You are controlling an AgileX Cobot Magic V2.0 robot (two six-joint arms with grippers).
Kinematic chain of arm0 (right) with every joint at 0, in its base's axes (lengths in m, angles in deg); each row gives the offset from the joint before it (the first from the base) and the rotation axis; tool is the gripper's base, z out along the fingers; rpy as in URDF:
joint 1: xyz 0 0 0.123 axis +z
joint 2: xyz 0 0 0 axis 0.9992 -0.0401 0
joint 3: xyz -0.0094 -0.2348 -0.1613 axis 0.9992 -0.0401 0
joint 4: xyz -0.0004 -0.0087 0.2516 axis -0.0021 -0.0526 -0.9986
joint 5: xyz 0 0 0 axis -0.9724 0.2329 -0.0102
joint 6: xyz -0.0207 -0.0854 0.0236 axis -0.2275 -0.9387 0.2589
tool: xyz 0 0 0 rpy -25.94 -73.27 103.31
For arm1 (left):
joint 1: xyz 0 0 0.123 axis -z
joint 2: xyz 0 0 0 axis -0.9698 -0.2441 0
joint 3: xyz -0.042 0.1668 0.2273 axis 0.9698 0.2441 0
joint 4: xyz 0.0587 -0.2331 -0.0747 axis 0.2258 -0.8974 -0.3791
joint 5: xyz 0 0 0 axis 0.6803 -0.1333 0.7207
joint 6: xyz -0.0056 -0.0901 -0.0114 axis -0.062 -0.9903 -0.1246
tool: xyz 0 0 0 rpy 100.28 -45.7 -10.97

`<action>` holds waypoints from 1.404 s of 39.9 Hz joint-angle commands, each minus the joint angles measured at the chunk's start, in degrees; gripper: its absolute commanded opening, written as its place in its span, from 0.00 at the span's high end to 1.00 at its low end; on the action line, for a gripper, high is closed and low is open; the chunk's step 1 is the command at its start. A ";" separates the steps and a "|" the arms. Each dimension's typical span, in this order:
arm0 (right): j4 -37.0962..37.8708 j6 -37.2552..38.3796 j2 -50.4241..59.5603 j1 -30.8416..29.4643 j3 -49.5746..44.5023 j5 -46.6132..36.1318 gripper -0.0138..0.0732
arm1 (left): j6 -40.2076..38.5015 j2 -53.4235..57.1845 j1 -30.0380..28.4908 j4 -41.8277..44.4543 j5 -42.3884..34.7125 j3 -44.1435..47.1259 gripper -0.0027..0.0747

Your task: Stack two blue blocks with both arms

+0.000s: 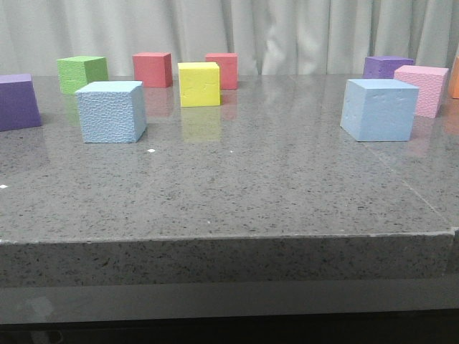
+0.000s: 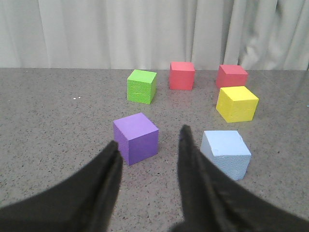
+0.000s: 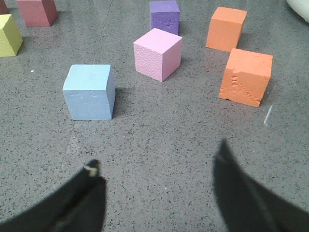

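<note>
Two pale blue blocks stand apart on the grey stone table: one on the left (image 1: 111, 111), one on the right (image 1: 379, 109). Neither arm shows in the front view. In the left wrist view my left gripper (image 2: 149, 137) is open and empty above the table; the left blue block (image 2: 226, 152) lies just beyond its one finger, a purple cube (image 2: 136, 137) just beyond the gap. In the right wrist view my right gripper (image 3: 157, 153) is wide open and empty; the right blue block (image 3: 90, 91) sits ahead of it, off to one side.
Other foam cubes stand around: green (image 1: 82, 73), two red (image 1: 152, 69), yellow (image 1: 199, 84), purple (image 1: 17, 102) at far left, purple (image 1: 386, 67) and pink (image 1: 429, 89) at back right, two orange (image 3: 246, 77). A curtain hangs behind. The table's front edge (image 1: 229, 238) is near.
</note>
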 commanded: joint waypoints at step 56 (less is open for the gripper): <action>-13.67 -7.00 -43.85 7.59 41.35 23.67 0.10 | -0.47 -0.73 -0.18 0.35 -3.11 -1.69 0.28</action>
